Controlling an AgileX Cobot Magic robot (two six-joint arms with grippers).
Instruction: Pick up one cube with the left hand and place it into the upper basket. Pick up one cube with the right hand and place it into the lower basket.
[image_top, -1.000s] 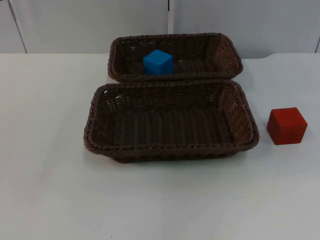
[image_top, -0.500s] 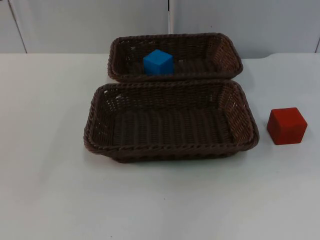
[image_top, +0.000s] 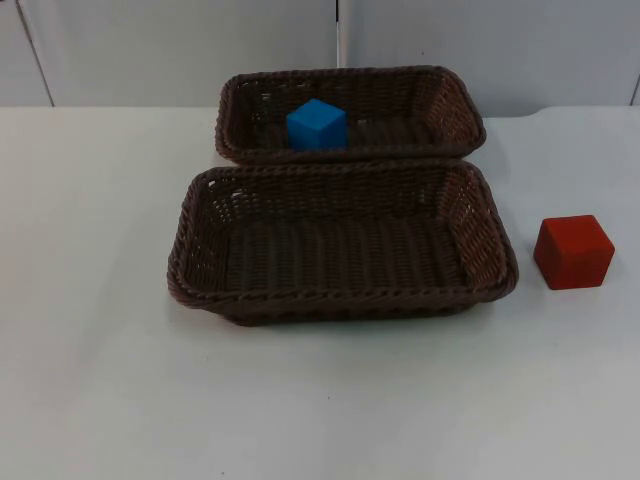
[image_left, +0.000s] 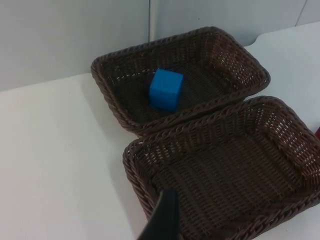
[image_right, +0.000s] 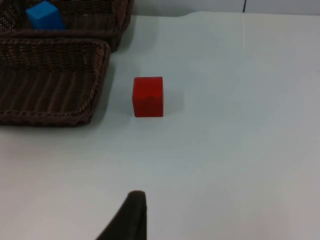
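A blue cube (image_top: 317, 124) lies inside the upper brown wicker basket (image_top: 350, 72), left of its middle. The lower basket (image_top: 340, 297) stands just in front of it with nothing inside. A red cube (image_top: 573, 251) rests on the white table to the right of the lower basket, a little apart from its rim. My left gripper (image_left: 162, 220) hangs well short of the lower basket, with the blue cube (image_left: 166, 89) farther ahead. My right gripper (image_right: 127, 217) is over bare table, well short of the red cube (image_right: 148, 96).
The white table (image_top: 100, 380) spreads wide to the left and in front of the baskets. A grey partition wall (image_top: 180, 50) closes it off behind the upper basket.
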